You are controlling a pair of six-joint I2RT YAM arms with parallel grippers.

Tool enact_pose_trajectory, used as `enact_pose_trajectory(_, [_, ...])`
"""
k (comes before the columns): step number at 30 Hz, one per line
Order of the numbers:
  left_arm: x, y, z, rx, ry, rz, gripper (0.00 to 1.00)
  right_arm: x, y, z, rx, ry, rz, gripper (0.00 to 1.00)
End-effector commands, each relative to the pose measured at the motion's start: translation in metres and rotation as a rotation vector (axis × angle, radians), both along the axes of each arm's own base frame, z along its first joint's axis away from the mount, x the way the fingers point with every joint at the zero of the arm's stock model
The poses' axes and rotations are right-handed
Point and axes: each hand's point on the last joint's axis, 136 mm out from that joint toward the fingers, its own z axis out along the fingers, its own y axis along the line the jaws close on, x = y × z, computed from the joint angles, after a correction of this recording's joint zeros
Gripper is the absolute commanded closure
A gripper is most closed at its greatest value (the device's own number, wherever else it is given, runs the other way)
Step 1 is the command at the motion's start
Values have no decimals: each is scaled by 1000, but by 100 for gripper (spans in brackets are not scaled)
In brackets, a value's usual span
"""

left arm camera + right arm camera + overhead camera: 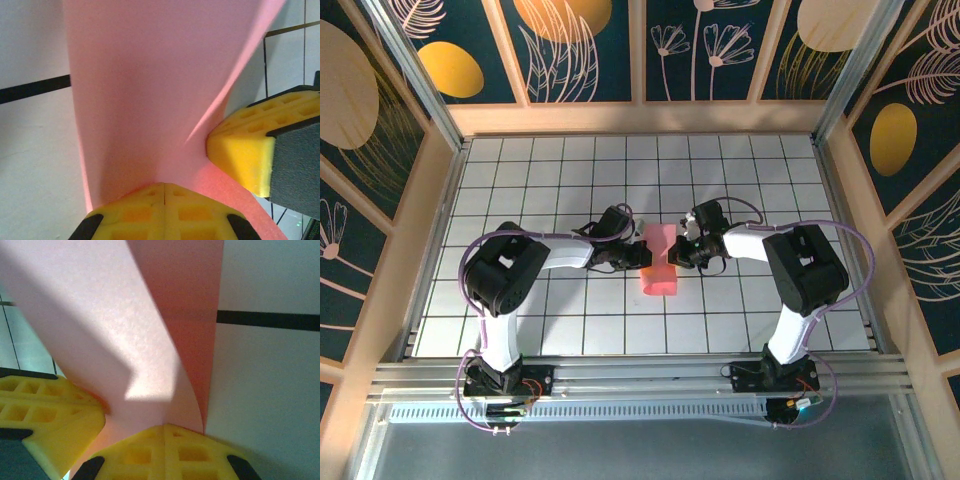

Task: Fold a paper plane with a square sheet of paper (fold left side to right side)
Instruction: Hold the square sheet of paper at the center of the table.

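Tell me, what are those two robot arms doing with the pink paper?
They're folding it. The left end effector and the right end effector are both shut on the pink paper, pinching it close together in the middle of the white grid table. The paper bends over itself between them, and it isn't a plane yet.

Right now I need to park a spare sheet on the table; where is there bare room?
The far tiles between the pink paper and the back wall are bare, as is the near strip between the left arm and right arm. The middle is crowded: the left gripper and right gripper both pinch the paper.
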Motion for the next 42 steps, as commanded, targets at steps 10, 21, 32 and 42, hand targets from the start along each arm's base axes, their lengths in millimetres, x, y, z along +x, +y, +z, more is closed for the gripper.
enact_pose_trajectory(10, [-4,9,-20,63,27,-1,99,-26,-40,-57,-269,109,-22,100])
enact_pose_trajectory(21, [-5,11,-23,80,35,-3,99,-5,-17,-19,-146,27,-16,100])
enact_pose_trajectory(32, [-6,13,-24,97,33,-6,99,21,12,29,18,-97,-6,100])
enact_pose_trajectory(42, [-6,14,-24,97,34,-8,99,35,34,33,74,-118,17,100])
